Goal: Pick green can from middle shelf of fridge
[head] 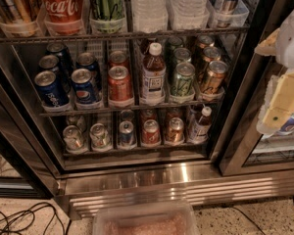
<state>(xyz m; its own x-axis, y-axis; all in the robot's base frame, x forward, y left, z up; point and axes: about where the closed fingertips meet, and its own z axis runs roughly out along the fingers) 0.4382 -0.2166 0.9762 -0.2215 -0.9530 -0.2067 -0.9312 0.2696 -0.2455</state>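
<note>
Middle shelf (137, 108) of fridge (137, 173) packed in lanes around one brown bottle (153, 73). Just right of bottle: three green cans in a row, front green can (182, 80) upright at the rail. Further right of bottle: three copper cans (213, 76). Just left of bottle: two red cans (120, 83); beyond those, five blue cans (83, 85). Gripper (280, 77) well right of bottle, past the door frame; open wide.
</note>
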